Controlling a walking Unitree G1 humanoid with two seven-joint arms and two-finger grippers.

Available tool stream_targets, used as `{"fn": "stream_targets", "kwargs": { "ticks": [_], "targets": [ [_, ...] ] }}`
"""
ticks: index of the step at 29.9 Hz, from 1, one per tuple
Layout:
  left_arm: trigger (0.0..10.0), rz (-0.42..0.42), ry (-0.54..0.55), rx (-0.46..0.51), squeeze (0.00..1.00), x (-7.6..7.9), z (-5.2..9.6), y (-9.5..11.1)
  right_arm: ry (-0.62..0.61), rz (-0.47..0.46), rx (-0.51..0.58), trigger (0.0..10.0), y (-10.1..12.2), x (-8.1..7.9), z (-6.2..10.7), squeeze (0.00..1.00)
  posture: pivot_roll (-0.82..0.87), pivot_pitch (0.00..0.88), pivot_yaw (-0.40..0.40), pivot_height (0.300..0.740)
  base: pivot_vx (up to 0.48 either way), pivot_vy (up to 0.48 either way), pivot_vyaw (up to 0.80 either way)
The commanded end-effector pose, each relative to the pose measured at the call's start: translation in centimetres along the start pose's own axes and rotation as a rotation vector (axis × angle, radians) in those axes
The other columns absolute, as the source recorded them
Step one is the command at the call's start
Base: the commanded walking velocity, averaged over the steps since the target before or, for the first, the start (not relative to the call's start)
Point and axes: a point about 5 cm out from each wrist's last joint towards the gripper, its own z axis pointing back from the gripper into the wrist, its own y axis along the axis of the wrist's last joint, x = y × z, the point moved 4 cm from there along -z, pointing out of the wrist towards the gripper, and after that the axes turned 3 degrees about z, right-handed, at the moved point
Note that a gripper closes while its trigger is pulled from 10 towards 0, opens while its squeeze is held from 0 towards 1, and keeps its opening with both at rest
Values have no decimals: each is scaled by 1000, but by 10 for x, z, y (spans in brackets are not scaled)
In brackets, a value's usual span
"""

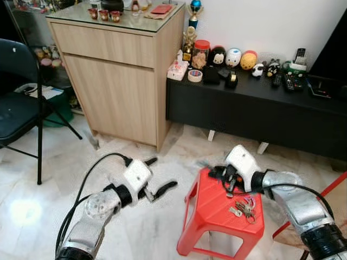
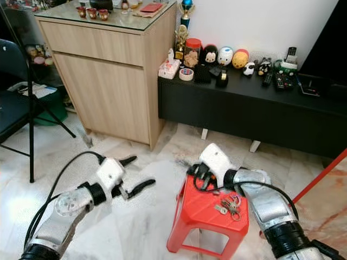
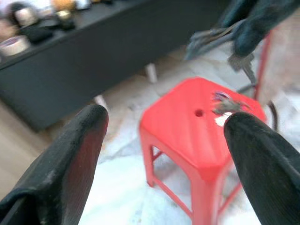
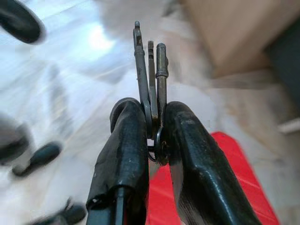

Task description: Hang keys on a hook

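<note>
Above the red stool's [image 1: 217, 208] near edge, the right hand [image 4: 154, 136] pinches keys [image 4: 150, 70]; left hand [image 1: 154, 176] gapes over bare floor.

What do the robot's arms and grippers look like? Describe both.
Both arms are silver metal with rounded joints and a white casing at each wrist. The left gripper and right gripper each have two long black fingers. Black cables loop alongside both forearms.
</note>
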Motion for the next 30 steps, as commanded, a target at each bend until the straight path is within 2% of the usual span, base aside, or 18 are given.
{"fn": "stream_targets", "kwargs": {
  "ticks": [1,3,5,10,14,30],
  "targets": [
    [10000,-26,-59,13,0,10,-1,6,41,59,-1,10000,5,-4,3,0,16,10,-95,740,0,0,0],
    [10000,-20,-81,15,0,14,-1,7,60,65,3,10000,6,-7,3,0,16,10,-95,740,0,0,0],
    [10000,-4,-148,6,0,23,-1,9,115,74,46,10000,16,-15,1,0,25,8,-95,740,0,0,0],
    [10000,-13,-198,-8,0,28,-3,10,151,98,64,10000,24,-21,-3,0,26,0,-91,740,0,0,0],
    [10000,-23,-198,-12,0,28,-2,11,156,106,58,10000,22,-21,-4,0,28,0,-90,740,0,0,0],
    [9922,24,-188,11,0,23,-3,19,161,124,42,10000,18,-26,-8,0,24,0,-85,740,0,0,0]
  ]
}}
